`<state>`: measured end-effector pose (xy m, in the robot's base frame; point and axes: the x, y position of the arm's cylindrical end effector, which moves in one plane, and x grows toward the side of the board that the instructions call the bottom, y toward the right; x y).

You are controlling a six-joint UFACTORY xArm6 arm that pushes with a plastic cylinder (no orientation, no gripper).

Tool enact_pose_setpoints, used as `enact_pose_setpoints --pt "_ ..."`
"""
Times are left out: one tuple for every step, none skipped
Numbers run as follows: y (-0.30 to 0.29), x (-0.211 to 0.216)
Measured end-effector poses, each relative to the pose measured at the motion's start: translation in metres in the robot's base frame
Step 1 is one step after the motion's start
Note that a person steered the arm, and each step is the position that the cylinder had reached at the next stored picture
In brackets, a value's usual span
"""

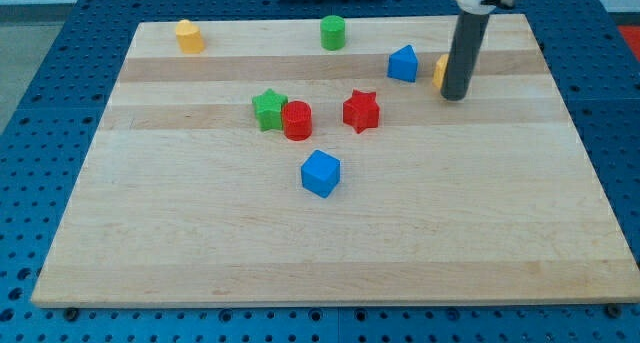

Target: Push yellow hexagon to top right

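My tip (455,94) rests on the wooden counter (330,243) out at about two o'clock from the board's middle; there is no claw on this arm, only the straight dark rod, so nothing opens, closes or grips. A yellow block (440,71) sits pressed against the rod's left side, at roughly ten o'clock from my tip; the rod hides most of it, so its shape cannot be made out, though it may be the yellow hexagon. Another yellow block (189,36) stands far off at ten o'clock on the board, near the top left corner; its outline looks faceted. A blue block (403,64) with a peaked top lies just beside the hidden yellow one, at nine o'clock from it. A green cylinder (333,32) stands near the top edge at twelve o'clock. Close to the middle, a green star (268,109) touches a red cylinder (297,120); a red star (361,111) lies near them at three o'clock; a blue cube (321,173) sits at six o'clock from the red cylinder, apart.
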<state>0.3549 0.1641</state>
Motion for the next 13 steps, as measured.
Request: enact_pose_setpoints --pt "0.001 -0.002" --pt "-0.008 0.01" --pt "-0.031 0.011" --pt "-0.035 0.004" --pt "-0.026 -0.003" --pt "-0.014 -0.015" --pt "0.001 -0.024" --pt "0.009 -0.04" --pt "0.009 -0.052" --pt "0.009 -0.058" --pt "0.004 -0.059" --pt "0.003 -0.066" --pt "0.003 -0.076"
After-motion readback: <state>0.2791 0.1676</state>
